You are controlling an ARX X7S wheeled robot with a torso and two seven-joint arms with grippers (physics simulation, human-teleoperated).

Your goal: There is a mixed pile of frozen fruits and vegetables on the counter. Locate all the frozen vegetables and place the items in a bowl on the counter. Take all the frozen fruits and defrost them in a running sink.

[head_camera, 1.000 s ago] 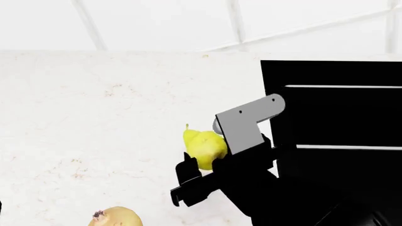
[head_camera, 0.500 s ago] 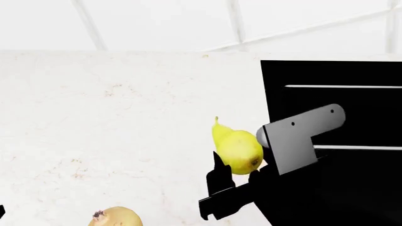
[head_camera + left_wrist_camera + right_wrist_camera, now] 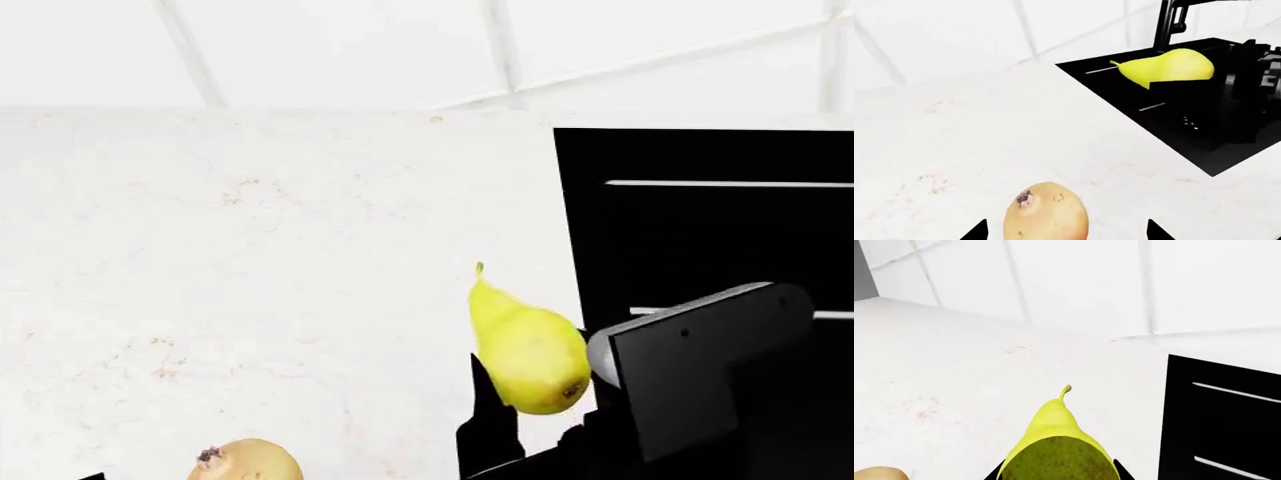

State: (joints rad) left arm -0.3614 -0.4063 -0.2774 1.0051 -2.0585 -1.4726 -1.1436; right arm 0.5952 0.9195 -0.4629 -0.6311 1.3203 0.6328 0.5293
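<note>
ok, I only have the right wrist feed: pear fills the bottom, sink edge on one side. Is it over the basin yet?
Observer: Not quite. In the head view the pear hangs at the sink's counter-side edge, mostly over the counter.
Operator: Is the grip solid?
Observer: The right gripper has a finger on each side of the pear, stem pointing away from the robot.
Operator: Where's the other fruit?
Observer: The tan-yellow fruit lies on the counter, between the left gripper's open fingertips in the left wrist view.
Operator: Water running?
Observer: Can't tell; the left wrist view shows only the black faucet base.
</note>
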